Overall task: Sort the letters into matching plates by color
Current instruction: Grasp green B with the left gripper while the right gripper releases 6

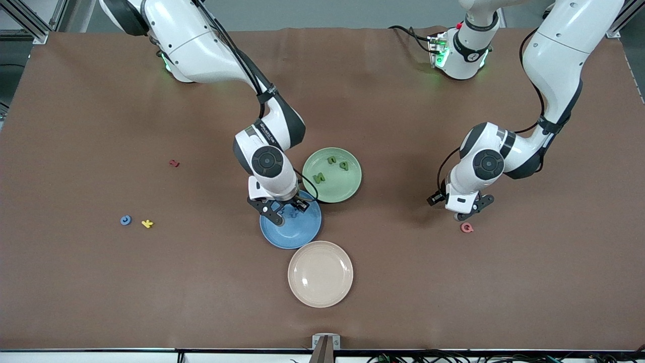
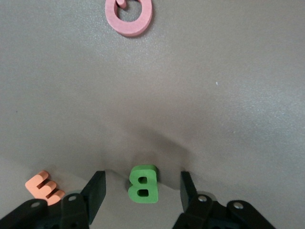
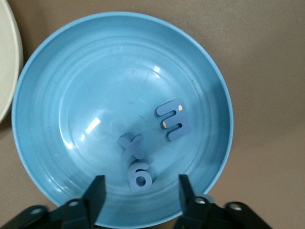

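We take the blue plate (image 1: 291, 229) as our landmark, near the middle of the table. The right gripper (image 1: 285, 210) hangs just over it with its jaws apart and nothing between them; in the right wrist view the plate (image 3: 57, 95) fills the picture and we see three blue letters lying in it, an E (image 3: 172, 120), an x (image 3: 131, 146) and a g (image 3: 140, 176), the x and g touching each other and the E a little apart from them. The green plate (image 1: 332, 174) sits just beside the blue plate, farther from the front camera, and holds three green letters (image 1: 331, 168). The cream plate (image 1: 320, 273) sits just beside the blue plate, nearer the camera. Well away from the blue plate, toward the left arm's end of the table, the left gripper (image 1: 469, 208) is low over the cloth with its jaws open around a green B (image 2: 143, 183), the fingers (image 2: 94, 190) flanking it without touching; an orange E (image 2: 45, 186) lies just beside them and a pink Q (image 1: 467, 228) rests near them. Toward the right arm's end, well apart from the blue plate, lie a blue c (image 1: 126, 220), a yellow k (image 1: 147, 223) and a dark red letter (image 1: 174, 163).
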